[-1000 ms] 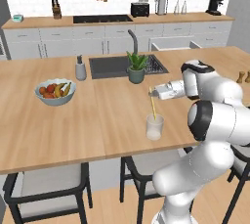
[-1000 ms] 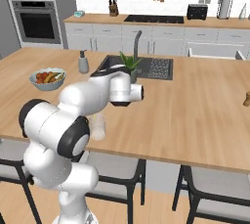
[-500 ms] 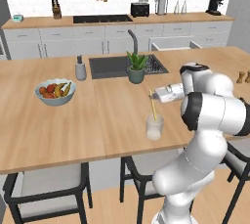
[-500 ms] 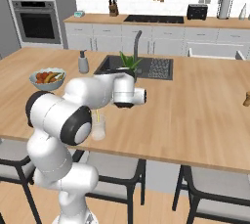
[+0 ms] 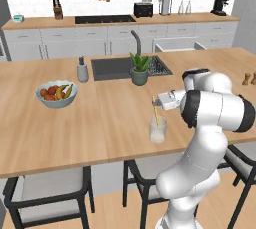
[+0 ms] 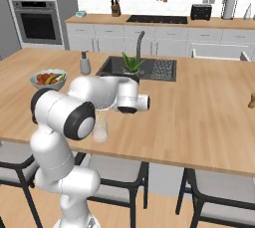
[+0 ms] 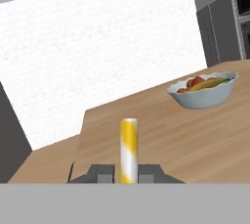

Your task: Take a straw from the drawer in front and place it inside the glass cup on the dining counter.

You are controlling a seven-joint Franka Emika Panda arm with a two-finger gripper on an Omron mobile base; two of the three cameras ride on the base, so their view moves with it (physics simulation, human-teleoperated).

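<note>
The glass cup [image 5: 158, 131] [image 6: 100, 131] stands near the front edge of the light-wood dining counter [image 5: 75, 128] [image 6: 199, 117]. My gripper [image 5: 156, 102] hovers just above it, shut on the straw [image 5: 155, 111], which hangs tilted with its lower end dipping into the cup. In the right base view a yellow stretch of the straw [image 6: 100, 119] shows through the glass, while my own arm covers the fingers. The hand view has the yellow-and-white straw [image 7: 128, 148] standing upright, pinched between the two fingertips [image 7: 100, 173]. Drawers are in view behind the counter.
A fruit bowl [image 5: 56, 93] [image 7: 202, 91] sits to the left on the counter. Further back are a soap bottle [image 5: 82, 71], the dark sink [image 5: 117, 68] and a potted plant [image 5: 139, 69]. Two small shakers [image 5: 249, 78] stand at the right. Chairs [image 5: 45, 193] line the counter's front.
My elbow has moved up a little while the hand, still holding the straw, has stayed over the cup. The cup and the other things have not moved.
</note>
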